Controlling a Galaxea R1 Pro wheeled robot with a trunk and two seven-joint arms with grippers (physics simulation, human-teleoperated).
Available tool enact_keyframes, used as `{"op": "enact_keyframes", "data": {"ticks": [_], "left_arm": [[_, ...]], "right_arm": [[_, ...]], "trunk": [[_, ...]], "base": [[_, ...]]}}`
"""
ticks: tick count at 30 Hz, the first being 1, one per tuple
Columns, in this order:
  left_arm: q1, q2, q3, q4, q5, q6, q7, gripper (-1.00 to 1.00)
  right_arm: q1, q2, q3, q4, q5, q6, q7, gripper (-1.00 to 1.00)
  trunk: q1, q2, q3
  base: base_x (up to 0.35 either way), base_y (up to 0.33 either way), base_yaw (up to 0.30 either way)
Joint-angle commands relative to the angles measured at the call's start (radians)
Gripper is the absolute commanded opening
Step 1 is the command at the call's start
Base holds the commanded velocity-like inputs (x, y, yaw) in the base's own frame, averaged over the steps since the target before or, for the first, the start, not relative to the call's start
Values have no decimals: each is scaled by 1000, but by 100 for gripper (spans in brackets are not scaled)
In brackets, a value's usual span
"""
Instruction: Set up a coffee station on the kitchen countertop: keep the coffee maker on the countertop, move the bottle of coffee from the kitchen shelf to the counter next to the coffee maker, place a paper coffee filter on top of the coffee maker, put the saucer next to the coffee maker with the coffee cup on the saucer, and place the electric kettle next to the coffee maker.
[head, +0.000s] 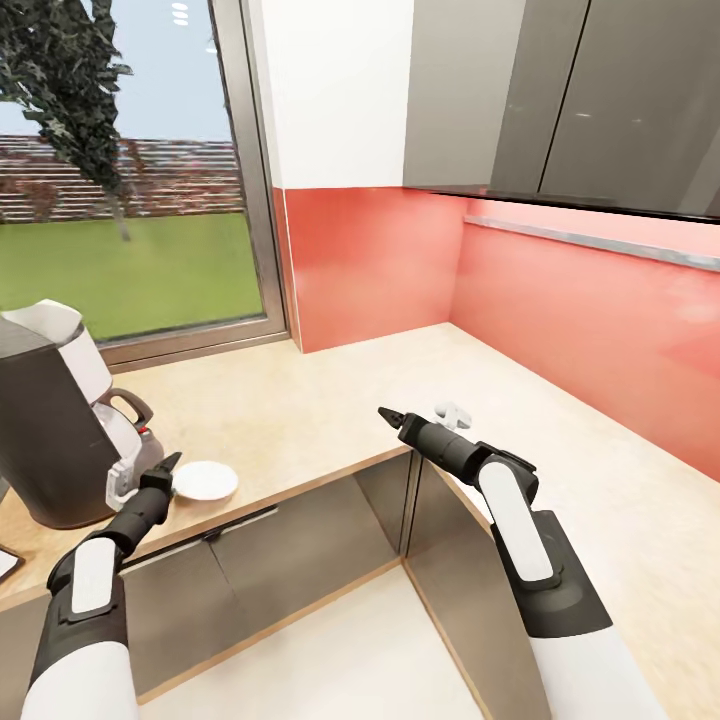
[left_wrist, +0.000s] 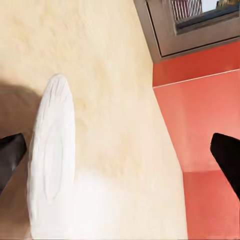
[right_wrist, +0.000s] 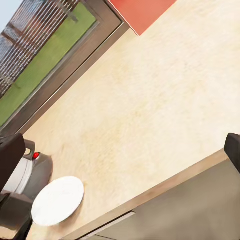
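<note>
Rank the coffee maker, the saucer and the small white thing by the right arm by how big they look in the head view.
1. Coffee maker, though nearest the camera and cut off by the frame.
2. Saucer.
3. Small white thing, partly hidden behind the right arm, so uncertain.

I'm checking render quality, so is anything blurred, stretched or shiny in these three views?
Head view: the glossy grey cabinet fronts mirror the counter edge. Left wrist view: the small flat round white saucer is stretched into a soft-edged oval, seen close. Right wrist view: the light beige wood-look countertop looks slightly grainy.
</note>
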Motion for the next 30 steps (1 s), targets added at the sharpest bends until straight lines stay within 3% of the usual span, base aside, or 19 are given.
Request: {"op": "enact_keyframes", "data": {"ticks": [1,9,30], "left_arm": [[-2,-1,8,-1,4,9,-3,100],[-2,-2,11,-1,4,10,-3,100],[-2,-6,1,46,3,8,-3,100]], "right_arm": [[-1,0,0,-1,-11,2,-10,100],[-1,0,0,-1,-11,2,-10,100],[-1,0,0,-1,-12,2,-10,100]], "trunk": [[1,-2,-2],[1,-2,-2],[1,-2,-2]], "base": [[0,0,0],[-60,38,0],[-284,155,0]]}}
